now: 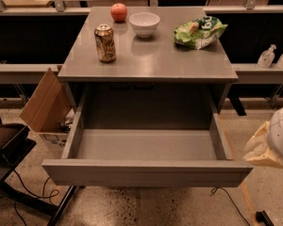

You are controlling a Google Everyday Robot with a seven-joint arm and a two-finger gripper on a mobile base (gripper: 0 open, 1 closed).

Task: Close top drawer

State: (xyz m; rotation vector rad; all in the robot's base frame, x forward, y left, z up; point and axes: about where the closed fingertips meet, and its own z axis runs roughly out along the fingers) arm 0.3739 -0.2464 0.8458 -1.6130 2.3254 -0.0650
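Top drawer (146,172) stands open; gripper (265,150) near its front corner.

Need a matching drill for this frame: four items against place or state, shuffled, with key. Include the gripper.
Column 1
1. wide grey metal top drawer
2. round red apple
3. crumpled green snack bag
4. cream-coloured gripper

Column 2
A. back right of the grey cabinet top
B. low at the view's right edge, right by the drawer's front right corner
C. pulled out
D. back left, beside the white bowl

Pairs: 1-C, 2-D, 3-A, 4-B
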